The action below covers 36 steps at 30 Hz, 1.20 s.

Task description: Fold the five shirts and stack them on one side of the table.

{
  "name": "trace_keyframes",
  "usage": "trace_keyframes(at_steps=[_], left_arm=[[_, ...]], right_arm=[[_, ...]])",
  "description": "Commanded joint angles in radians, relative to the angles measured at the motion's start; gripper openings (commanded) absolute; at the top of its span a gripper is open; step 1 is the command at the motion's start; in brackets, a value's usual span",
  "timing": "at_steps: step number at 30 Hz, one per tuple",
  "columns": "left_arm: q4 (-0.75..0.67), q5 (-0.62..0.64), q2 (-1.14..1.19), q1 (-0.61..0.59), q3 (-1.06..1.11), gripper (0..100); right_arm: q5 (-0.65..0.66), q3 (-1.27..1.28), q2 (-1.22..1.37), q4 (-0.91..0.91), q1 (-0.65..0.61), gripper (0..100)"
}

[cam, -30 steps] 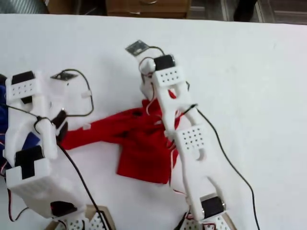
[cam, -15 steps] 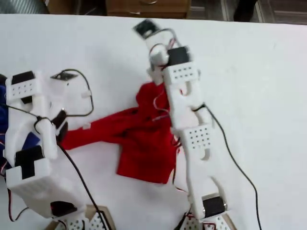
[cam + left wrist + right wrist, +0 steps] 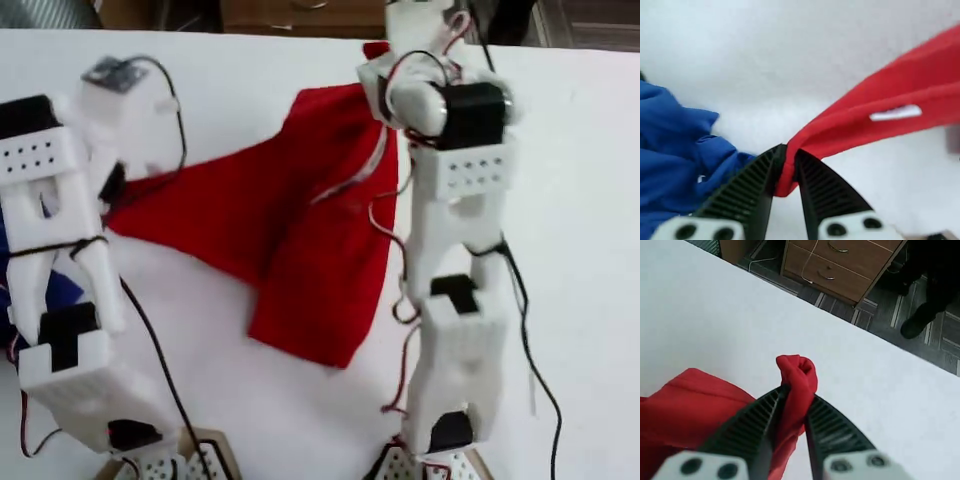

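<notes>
High view: the red shirt (image 3: 310, 240) hangs stretched in a sheet just beside the blue shirt (image 3: 12, 290). Its lower hem drapes onto the tabletop (image 3: 560, 200). My left gripper (image 3: 115, 188) has the end nearest the blue shirt, and my right gripper (image 3: 383, 58) has the end farthest from it.

Left wrist view: the jaws are clenched on a narrow corner of red cloth, with the blue shirt bunched close beside them.

Right wrist view: the jaws are pinched on a knot of red fabric, held up above the tabletop on the side away from the blue shirt.

I judge this to be the spreading step, before any fold is made. Next I would lower both ends together, keeping tension so the shirt lands flat and clear of the blue shirt, and only then let go.
</notes>
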Motion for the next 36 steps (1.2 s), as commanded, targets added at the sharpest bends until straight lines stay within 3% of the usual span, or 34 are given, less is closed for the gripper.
trace_keyframes(at_steps=[1, 7, 12, 14, 17, 21, 28, 36], left_arm=[[0.018, 0.041, -0.091, 0.011, -0.081, 3], [0.012, -0.015, -0.155, 0.048, 0.205, 3], [-0.084, -0.098, -0.118, -0.012, 0.484, 3], [-0.144, -0.133, -0.103, -0.058, 0.549, 3], [-0.183, -0.178, -0.080, -0.118, 0.582, 3], [-0.187, -0.212, -0.052, -0.175, 0.578, 3], [-0.187, -0.222, -0.041, -0.215, 0.578, 3], [-0.187, -0.216, -0.041, -0.186, 0.579, 3]], right_arm=[[-0.055, 0.207, -0.219, 0.025, 0.021, 1.9], [-0.180, 0.749, -0.318, -0.047, 0.012, 2.0], [-0.176, 1.252, -0.317, -0.377, 0.010, 2.0], [-0.109, 1.378, -0.318, -0.490, -0.002, 2.2], [-0.005, 1.444, -0.325, -0.504, -0.012, 7.9], [0.037, 1.425, -0.381, -0.306, 0.013, 21.1], [0.054, 1.430, -0.645, -0.225, 0.096, 18.7], [0.003, 1.622, -0.575, -0.390, -0.056, 18.7]])
